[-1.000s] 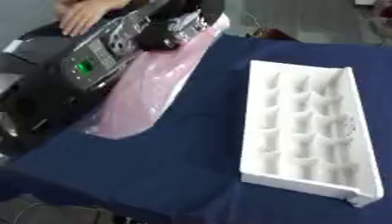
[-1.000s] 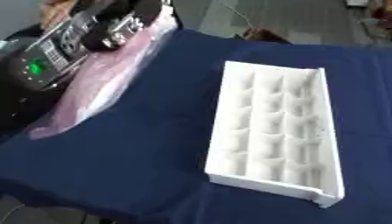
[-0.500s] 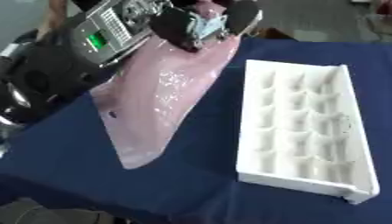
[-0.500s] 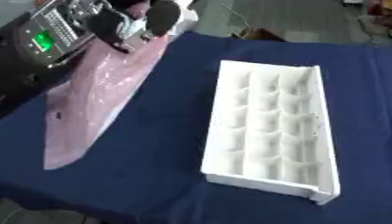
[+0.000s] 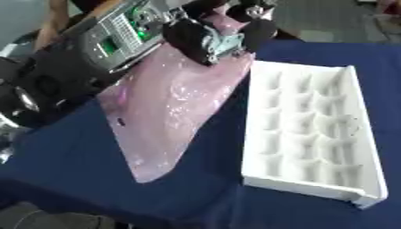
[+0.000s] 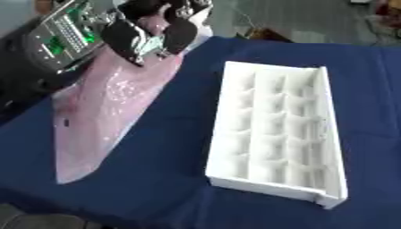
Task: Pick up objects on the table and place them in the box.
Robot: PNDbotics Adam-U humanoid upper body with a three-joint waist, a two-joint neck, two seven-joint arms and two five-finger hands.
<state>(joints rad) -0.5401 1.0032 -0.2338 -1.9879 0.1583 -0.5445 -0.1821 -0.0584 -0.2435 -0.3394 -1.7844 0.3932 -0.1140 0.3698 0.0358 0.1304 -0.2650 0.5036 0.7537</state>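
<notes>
— What is being held?
— A pink bag is being gripped at its top by the curled fingers of the left hand, hanging below them, its tip being shown fully in the right eye view.
— And the box?
— It is lying on the blue counter, beside the fingers.

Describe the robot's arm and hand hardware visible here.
One arm shows, the left. Its forearm is bulky black casing carrying a grey panel with rows of small markings and a lit green display. The left robot hand has thick black rounded fingers around a silver-grey metal core. No loose cables show.
</notes>
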